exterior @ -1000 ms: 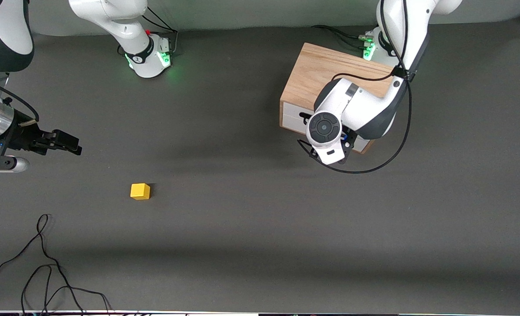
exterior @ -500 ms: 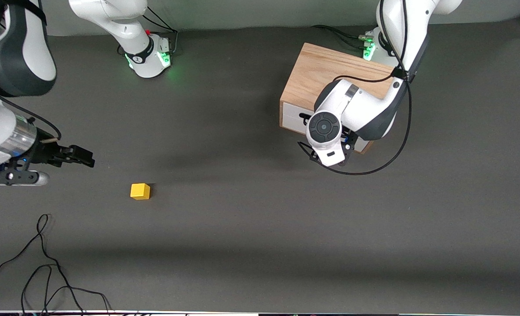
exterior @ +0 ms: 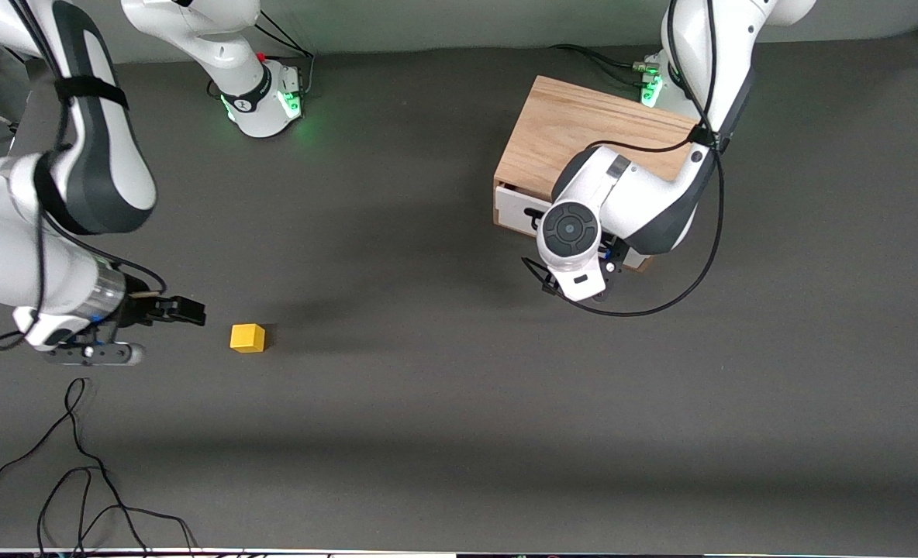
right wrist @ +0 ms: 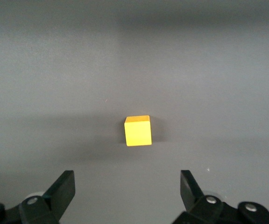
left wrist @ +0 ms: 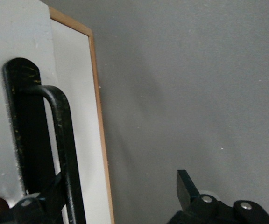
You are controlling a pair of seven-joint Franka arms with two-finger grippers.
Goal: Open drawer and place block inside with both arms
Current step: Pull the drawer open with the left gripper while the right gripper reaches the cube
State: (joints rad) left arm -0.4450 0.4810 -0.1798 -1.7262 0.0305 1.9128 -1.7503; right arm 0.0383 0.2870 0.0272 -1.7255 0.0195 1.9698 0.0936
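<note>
Now the left pincer (exterior: 575, 275), fingers apart around the drawer (exterior: 521, 213) handle (left wrist: 55, 140), should pull straight out from the cabinet (exterior: 583, 136). Meanwhile the right pincer (right wrist: 127, 186), open, hovers beside the block (exterior: 247, 338) on the desk (exterior: 428, 387) toward the right arm's end; centre it before descending.

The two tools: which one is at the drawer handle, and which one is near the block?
The left tool is at the drawer's black handle, one finger beside the bar. The right tool, open, hangs short of the yellow block.

No legible text, labels, numbers or signs anywhere. A small dark band mark sits on the right arm's base (exterior: 251, 99), too small to read. Cabinet (exterior: 583, 132) unmarked.
</note>
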